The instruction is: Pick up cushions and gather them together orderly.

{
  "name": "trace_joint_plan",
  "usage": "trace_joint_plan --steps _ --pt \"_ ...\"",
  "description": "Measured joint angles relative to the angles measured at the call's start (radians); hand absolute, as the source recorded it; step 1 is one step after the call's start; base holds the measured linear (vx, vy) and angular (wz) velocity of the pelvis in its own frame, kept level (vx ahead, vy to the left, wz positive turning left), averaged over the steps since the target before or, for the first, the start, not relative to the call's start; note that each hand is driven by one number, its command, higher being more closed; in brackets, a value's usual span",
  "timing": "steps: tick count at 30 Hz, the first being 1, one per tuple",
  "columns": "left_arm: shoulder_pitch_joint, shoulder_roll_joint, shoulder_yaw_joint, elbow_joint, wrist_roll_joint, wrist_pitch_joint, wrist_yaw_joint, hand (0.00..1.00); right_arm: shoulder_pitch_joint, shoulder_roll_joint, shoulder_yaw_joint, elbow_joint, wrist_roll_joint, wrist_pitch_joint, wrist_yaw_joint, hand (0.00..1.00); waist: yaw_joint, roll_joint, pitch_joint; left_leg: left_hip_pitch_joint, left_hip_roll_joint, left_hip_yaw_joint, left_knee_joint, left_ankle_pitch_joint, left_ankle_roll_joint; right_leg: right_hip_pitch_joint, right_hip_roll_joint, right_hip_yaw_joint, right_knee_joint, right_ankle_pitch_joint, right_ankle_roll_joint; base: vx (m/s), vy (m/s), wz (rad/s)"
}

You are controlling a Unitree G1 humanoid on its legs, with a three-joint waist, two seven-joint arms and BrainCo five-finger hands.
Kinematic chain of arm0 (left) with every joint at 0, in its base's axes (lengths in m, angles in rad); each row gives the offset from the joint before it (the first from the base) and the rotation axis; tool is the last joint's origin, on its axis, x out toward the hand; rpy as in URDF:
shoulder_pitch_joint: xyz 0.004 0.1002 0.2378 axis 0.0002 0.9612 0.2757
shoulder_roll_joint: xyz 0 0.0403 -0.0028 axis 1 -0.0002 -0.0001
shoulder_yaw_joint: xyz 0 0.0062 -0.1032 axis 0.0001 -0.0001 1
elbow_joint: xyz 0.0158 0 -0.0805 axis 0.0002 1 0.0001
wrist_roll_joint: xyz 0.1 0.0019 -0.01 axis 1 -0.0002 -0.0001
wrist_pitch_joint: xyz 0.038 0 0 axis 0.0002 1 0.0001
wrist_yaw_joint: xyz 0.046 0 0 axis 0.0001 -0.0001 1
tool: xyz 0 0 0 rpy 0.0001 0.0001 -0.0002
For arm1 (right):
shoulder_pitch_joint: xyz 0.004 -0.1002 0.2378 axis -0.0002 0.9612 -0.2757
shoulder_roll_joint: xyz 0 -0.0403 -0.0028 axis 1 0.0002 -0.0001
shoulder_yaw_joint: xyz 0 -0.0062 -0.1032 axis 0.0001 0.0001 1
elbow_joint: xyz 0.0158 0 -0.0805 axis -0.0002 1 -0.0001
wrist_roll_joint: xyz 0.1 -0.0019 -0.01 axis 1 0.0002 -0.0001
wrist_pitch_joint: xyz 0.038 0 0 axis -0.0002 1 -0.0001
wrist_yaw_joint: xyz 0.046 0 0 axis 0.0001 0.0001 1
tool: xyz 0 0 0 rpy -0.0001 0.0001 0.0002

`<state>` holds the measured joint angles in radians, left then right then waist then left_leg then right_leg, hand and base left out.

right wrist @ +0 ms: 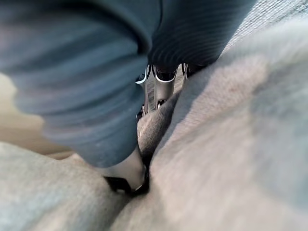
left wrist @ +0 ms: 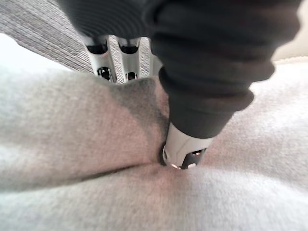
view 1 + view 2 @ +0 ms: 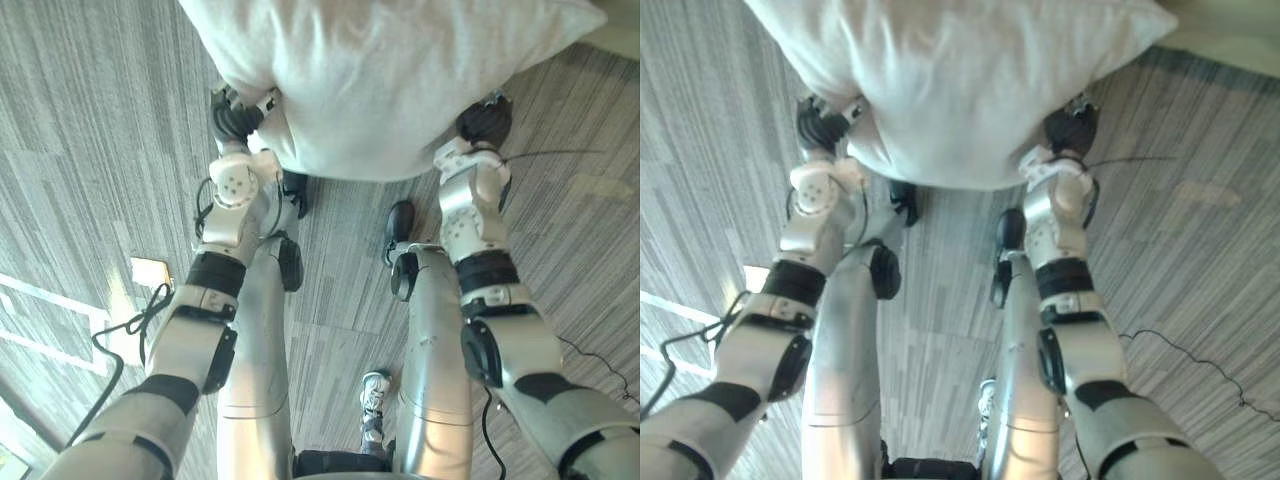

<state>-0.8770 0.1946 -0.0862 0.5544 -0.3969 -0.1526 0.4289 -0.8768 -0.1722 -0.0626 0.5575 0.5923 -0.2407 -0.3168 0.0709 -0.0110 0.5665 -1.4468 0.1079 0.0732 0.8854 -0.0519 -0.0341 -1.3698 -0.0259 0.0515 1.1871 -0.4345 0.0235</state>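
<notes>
A large light grey cushion (image 3: 380,70) hangs in front of me above the carpet, carried between both hands. My left hand (image 3: 232,118) grips its left edge and my right hand (image 3: 485,120) its right edge. In the left wrist view the thumb (image 2: 185,149) digs into the cloth (image 2: 72,144) while the fingers (image 2: 103,53) lie behind the fold. The right wrist view has the same pinch: the thumb (image 1: 127,173) sinks into the cushion (image 1: 231,144), with the fingers (image 1: 161,89) on its far side.
Grey striped carpet (image 3: 90,120) spreads under and around me. A small pale rectangle (image 3: 150,270) lies on the floor at the left beside bright streaks of sunlight. A pale surface (image 3: 622,38) borders the carpet at the far right.
</notes>
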Motion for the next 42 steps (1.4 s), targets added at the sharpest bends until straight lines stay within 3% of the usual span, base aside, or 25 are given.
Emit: trace_joint_plan --steps 4,5,6,9,12,17,23,26,29,31,32,33,35,36,37,39,40,42 --pt "0.132 -0.068 -0.001 -0.096 -0.001 -0.028 0.003 1.00 0.147 0.028 0.019 -0.153 -0.002 -0.016 0.000 1.00 -0.014 -0.002 -0.006 0.226 0.011 -0.004 -0.108 0.010 -0.012 0.224 0.012 -0.014 -0.110 0.029 -0.013 0.03 -0.054 -0.16" --pt "0.169 -0.086 -0.013 -0.117 -0.001 -0.047 0.003 1.00 0.197 0.035 0.020 -0.192 -0.003 -0.036 0.000 1.00 -0.016 -0.003 -0.043 0.261 0.013 -0.003 -0.146 0.010 -0.014 0.256 0.013 -0.018 -0.147 0.032 -0.014 0.04 -0.045 -0.09" --pt "0.228 -0.106 -0.031 -0.155 0.000 -0.069 0.003 1.00 0.267 0.049 0.022 -0.241 -0.003 -0.065 0.001 1.00 -0.018 -0.005 -0.124 0.283 0.014 0.002 -0.206 0.028 -0.018 0.269 0.014 -0.022 -0.197 0.049 -0.014 0.08 -0.039 -0.08" --pt "0.302 -0.130 -0.065 -0.220 -0.004 -0.084 0.002 1.00 0.396 0.073 0.028 -0.347 -0.003 -0.086 0.004 1.00 -0.022 -0.005 -0.128 0.490 0.007 0.021 -0.318 0.066 -0.024 0.463 0.010 -0.021 -0.297 0.077 -0.025 0.10 -0.037 -0.05" --pt "0.426 -0.155 -0.103 -0.315 -0.024 -0.110 -0.003 1.00 0.549 0.098 0.037 -0.431 -0.002 -0.101 0.033 1.00 -0.022 -0.005 -0.177 0.623 0.004 0.029 -0.387 0.066 -0.026 0.602 0.010 -0.027 -0.381 0.081 -0.025 0.13 -0.012 -0.05" --pt "0.662 -0.177 -0.135 -0.430 -0.053 -0.125 -0.050 1.00 0.809 0.102 0.100 -0.568 -0.002 -0.100 0.088 1.00 -0.020 -0.020 -0.280 0.893 -0.005 0.059 -0.552 0.067 -0.026 0.871 0.001 -0.016 -0.568 0.106 -0.007 0.23 0.008 -0.11" --pt "0.837 -0.164 -0.172 -0.580 -0.099 -0.125 -0.096 1.00 0.956 0.101 0.118 -0.678 -0.002 -0.091 0.150 1.00 -0.013 -0.023 -0.357 1.070 -0.017 0.089 -0.634 0.059 -0.018 1.068 -0.015 -0.002 -0.714 0.139 0.025 0.15 0.066 -0.09" --pt "0.875 -0.150 -0.182 -0.620 -0.099 -0.126 -0.113 1.00 0.985 0.093 0.120 -0.708 -0.003 -0.084 0.159 1.00 -0.004 -0.024 -0.371 1.119 -0.017 0.114 -0.635 0.030 -0.011 1.125 -0.019 0.019 -0.756 0.148 0.029 0.05 0.077 -0.23" --pt "0.928 -0.133 -0.198 -0.664 -0.098 -0.125 -0.136 1.00 1.041 0.087 0.120 -0.744 -0.006 -0.081 0.171 1.00 -0.003 -0.024 -0.401 1.121 -0.015 0.134 -0.575 -0.042 0.000 1.141 -0.026 0.038 -0.745 0.151 0.051 0.03 0.099 -0.27" --pt "0.956 -0.131 -0.200 -0.662 -0.098 -0.122 -0.147 1.00 1.076 0.088 0.120 -0.743 -0.016 -0.073 0.184 1.00 -0.004 -0.025 -0.400 1.151 -0.014 0.143 -0.525 -0.093 0.003 1.089 -0.026 0.048 -0.559 0.170 0.129 0.01 0.099 -0.24" --pt "0.972 -0.128 -0.201 -0.662 -0.097 -0.121 -0.152 1.00 1.096 0.088 0.120 -0.743 -0.037 -0.071 0.188 1.00 -0.006 -0.027 -0.399 1.171 -0.016 0.150 -0.512 -0.109 0.007 1.037 -0.026 0.053 -0.425 0.214 0.183 0.02 0.117 -0.13" --pt "0.988 -0.127 -0.201 -0.662 -0.097 -0.121 -0.152 1.00 1.112 0.093 0.121 -0.743 -0.046 -0.068 0.193 1.00 -0.007 -0.033 -0.398 1.192 -0.020 0.153 -0.504 -0.122 0.015 0.977 -0.023 0.067 -0.298 0.301 0.190 0.02 0.102 -0.07" --pt "0.998 -0.127 -0.202 -0.662 -0.097 -0.116 -0.152 1.00 1.120 0.094 0.121 -0.736 -0.047 -0.063 0.194 1.00 -0.011 -0.033 -0.399 1.209 -0.017 0.150 -0.513 -0.127 0.022 0.928 -0.005 0.071 -0.224 0.372 0.172 0.01 0.034 -0.02" --pt "0.998 -0.127 -0.202 -0.662 -0.097 -0.117 -0.152 1.00 1.121 0.094 0.120 -0.736 -0.047 -0.061 0.195 1.00 -0.012 -0.034 -0.400 1.210 -0.017 0.145 -0.521 -0.127 0.026 0.924 0.004 0.072 -0.224 0.341 0.165 0.05 -0.012 0.03" --pt "0.997 -0.128 -0.202 -0.662 -0.097 -0.117 -0.152 1.00 1.118 0.094 0.119 -0.736 -0.046 -0.060 0.199 1.00 -0.012 -0.040 -0.403 1.209 -0.016 0.138 -0.544 -0.124 0.033 0.916 0.016 0.062 -0.263 0.255 0.148 0.07 -0.067 0.07" --pt "0.992 -0.128 -0.206 -0.661 -0.097 -0.117 -0.152 1.00 1.112 0.093 0.109 -0.735 -0.045 -0.060 0.200 1.00 -0.011 -0.039 -0.403 1.210 -0.010 0.119 -0.588 -0.115 0.046 0.921 0.029 0.019 -0.419 0.194 0.125 0.08 -0.116 0.03" --pt "0.980 -0.128 -0.210 -0.658 -0.097 -0.117 -0.152 1.00 1.109 0.091 0.102 -0.736 -0.044 -0.061 0.200 1.00 -0.011 -0.039 -0.403 1.210 -0.009 0.102 -0.614 -0.107 0.056 0.924 0.044 0.001 -0.550 0.196 0.107 0.13 -0.167 -0.01" --pt "0.953 -0.128 -0.218 -0.637 -0.097 -0.116 -0.155 1.00 1.110 0.085 0.089 -0.735 -0.043 -0.062 0.200 1.00 -0.016 -0.040 -0.404 1.224 -0.012 0.088 -0.641 -0.102 0.049 0.946 0.056 0.025 -0.760 0.259 0.067 0.20 -0.231 0.15"
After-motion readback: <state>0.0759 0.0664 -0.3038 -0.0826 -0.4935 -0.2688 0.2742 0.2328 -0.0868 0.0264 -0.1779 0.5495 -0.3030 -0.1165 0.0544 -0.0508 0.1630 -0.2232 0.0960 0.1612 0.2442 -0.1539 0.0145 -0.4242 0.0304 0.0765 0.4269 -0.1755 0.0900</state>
